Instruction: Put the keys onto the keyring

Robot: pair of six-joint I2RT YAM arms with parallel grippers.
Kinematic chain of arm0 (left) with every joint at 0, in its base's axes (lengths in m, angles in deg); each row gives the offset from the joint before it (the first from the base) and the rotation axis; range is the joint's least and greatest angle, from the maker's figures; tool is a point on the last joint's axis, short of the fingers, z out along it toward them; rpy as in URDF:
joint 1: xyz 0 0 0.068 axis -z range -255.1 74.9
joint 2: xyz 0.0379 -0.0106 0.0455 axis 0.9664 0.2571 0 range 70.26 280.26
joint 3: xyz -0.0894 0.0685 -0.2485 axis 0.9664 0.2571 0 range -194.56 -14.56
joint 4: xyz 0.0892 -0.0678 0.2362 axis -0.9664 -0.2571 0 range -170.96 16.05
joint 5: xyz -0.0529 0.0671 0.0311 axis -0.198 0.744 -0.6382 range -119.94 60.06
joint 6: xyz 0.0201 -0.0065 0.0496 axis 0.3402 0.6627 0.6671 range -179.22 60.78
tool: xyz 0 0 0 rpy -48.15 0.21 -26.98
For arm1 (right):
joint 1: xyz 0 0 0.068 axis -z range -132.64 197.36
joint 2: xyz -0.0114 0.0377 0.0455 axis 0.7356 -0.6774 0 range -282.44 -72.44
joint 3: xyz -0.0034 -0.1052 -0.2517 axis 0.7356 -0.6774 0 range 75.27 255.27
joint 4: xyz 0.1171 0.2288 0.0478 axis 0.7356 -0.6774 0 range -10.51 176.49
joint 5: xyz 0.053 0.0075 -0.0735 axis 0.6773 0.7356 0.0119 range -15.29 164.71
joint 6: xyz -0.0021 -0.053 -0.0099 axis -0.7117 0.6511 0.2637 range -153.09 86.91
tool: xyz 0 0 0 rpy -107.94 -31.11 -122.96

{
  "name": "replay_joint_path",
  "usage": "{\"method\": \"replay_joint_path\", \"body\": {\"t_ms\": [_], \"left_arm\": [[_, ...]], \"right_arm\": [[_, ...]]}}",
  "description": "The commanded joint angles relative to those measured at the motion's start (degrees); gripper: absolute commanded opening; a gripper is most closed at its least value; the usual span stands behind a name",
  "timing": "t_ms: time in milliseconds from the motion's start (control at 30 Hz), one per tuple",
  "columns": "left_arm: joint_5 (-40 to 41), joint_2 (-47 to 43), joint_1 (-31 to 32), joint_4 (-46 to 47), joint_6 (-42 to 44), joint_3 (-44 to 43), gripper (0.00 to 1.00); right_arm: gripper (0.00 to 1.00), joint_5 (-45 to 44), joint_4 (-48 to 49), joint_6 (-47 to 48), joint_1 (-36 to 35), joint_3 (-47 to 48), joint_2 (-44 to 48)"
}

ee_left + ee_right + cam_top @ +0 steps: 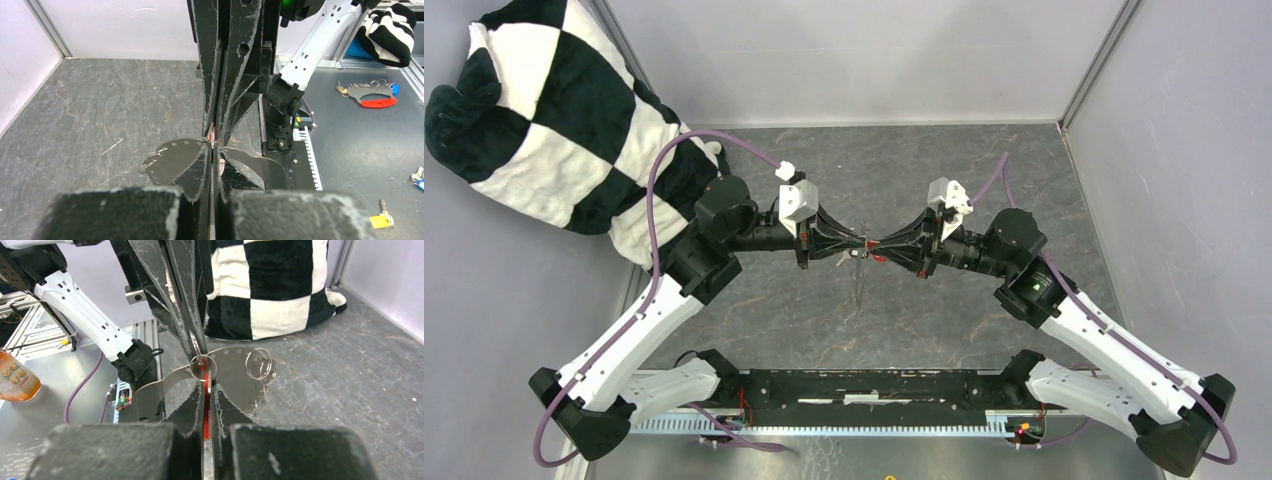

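My two grippers meet tip to tip above the middle of the table. My left gripper (861,245) (212,146) is shut on the keyring (172,159), a thin silvery crescent with holes along its edge. The keyring hangs edge-on below the tips in the top view (861,282). My right gripper (877,248) (205,382) is shut on the red tag (205,392) of one key. A small split ring (212,362) sits at the tag's top, against the keyring (235,367). Two more small rings (263,365) hang from the keyring's edge. The black-tagged key is just left of the keyring, by my left gripper's tips.
A black-and-white checked cushion (554,110) (270,285) lies at the far left corner. Grey walls bound the table (984,170) at the back and sides. Outside the cell, the left wrist view shows another key bunch (372,95) and a yellow-tagged key (381,219).
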Motion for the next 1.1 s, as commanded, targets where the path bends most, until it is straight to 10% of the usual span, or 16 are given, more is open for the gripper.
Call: {"method": "replay_joint_path", "body": {"t_ms": [0, 367, 600, 1067], "left_arm": [[-0.92, -0.66, 0.08, 1.86, -0.63, -1.79, 0.02], [-1.91, -0.50, 0.11, 1.14, -0.08, -1.66, 0.02], [6.69, -0.81, 0.10, 1.22, 0.53, -1.58, 0.02], [21.37, 0.00, 0.08, 4.37, -1.49, -0.83, 0.02]], "right_arm": [[0.03, -1.19, 4.02, -0.75, 0.19, 0.17, 1.24], [0.02, 0.05, 5.53, -1.73, 0.18, 1.24, -0.43], [0.60, -11.50, -4.08, 4.00, 0.25, 1.46, 3.71], [0.98, -14.61, 5.86, 7.49, -5.20, -6.86, 4.84]]}}
